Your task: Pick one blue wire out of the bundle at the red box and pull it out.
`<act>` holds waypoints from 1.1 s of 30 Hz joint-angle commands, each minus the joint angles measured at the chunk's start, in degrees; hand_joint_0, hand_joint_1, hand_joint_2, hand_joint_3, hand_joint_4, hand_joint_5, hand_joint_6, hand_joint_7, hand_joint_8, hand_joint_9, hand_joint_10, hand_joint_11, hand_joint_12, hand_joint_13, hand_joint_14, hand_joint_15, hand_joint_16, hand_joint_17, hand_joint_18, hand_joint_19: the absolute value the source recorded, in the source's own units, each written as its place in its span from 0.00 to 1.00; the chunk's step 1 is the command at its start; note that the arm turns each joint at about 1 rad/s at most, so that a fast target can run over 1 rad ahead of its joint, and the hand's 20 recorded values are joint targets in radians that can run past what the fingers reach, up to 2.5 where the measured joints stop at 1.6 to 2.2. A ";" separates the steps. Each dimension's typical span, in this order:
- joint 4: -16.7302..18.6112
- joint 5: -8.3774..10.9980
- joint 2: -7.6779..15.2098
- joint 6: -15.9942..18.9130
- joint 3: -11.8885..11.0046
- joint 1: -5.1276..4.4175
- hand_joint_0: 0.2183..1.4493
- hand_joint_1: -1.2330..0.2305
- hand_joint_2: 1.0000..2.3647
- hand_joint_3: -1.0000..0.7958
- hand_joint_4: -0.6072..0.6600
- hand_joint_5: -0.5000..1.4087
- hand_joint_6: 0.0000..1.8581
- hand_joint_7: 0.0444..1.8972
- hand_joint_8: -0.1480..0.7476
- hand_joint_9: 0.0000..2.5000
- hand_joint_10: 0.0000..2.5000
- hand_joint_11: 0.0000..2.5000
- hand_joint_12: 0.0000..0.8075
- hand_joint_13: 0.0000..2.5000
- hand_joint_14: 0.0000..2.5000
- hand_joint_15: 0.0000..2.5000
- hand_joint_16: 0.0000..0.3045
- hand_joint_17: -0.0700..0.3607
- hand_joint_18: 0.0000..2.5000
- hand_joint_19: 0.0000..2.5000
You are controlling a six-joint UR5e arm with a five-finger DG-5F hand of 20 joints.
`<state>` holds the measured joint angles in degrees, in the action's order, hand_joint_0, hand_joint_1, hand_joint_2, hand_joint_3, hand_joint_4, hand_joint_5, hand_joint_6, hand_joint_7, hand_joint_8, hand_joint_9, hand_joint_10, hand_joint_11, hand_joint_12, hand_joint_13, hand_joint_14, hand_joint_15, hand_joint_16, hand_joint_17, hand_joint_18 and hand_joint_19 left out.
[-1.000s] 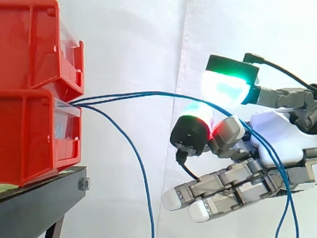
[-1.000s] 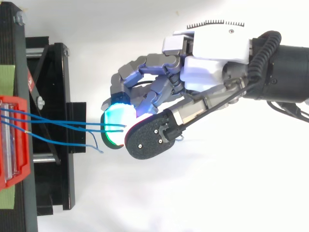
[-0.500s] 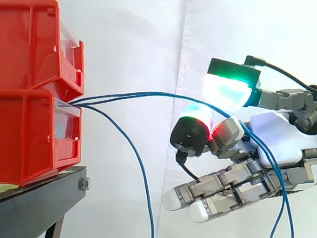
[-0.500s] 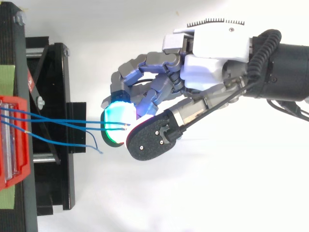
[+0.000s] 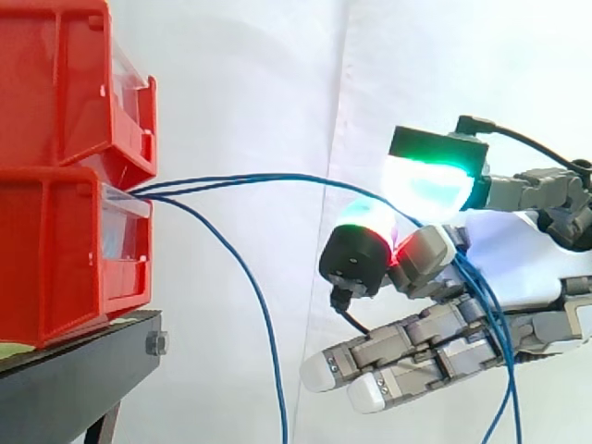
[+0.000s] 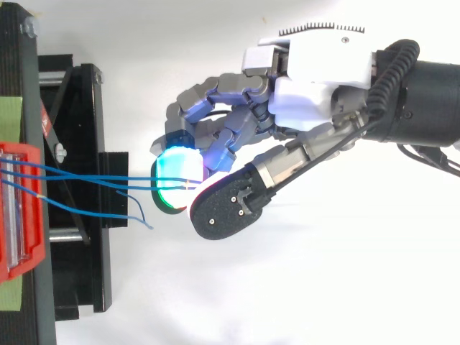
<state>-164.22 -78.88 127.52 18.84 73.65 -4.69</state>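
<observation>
White curtain (image 5: 277,92) hangs behind red bins (image 5: 55,250) stacked on a black stand (image 5: 74,388). Blue wires (image 5: 259,176) leave the lower bin's front edge. Two arc across to the hand (image 5: 527,268), which pinches them between curled, glowing pads (image 5: 425,180); a third droops free beside the stand

Robot hand (image 5: 518,268), pinch on blue wires (image 5: 277,175)
</observation>
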 commanded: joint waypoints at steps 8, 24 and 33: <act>0.04 0.04 0.01 -0.04 0.00 0.03 0.27 0.33 0.01 0.36 0.81 0.22 0.28 0.81 0.52 0.35 0.01 0.39 0.53 0.08 0.00 0.03 0.22 0.51 0.08 0.10; 0.04 0.04 -0.08 -0.12 0.00 0.03 0.29 0.31 0.01 0.44 0.68 0.19 0.43 0.69 0.53 0.36 0.01 0.41 0.51 0.09 0.00 0.04 0.21 0.50 0.09 0.10; 0.04 -0.05 0.01 -0.04 0.00 0.03 0.29 0.32 0.01 0.55 0.62 0.17 0.47 0.65 0.57 0.37 0.01 0.41 0.56 0.10 0.00 0.04 0.23 0.53 0.11 0.10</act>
<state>-164.18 -78.87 127.53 18.77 73.65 -4.66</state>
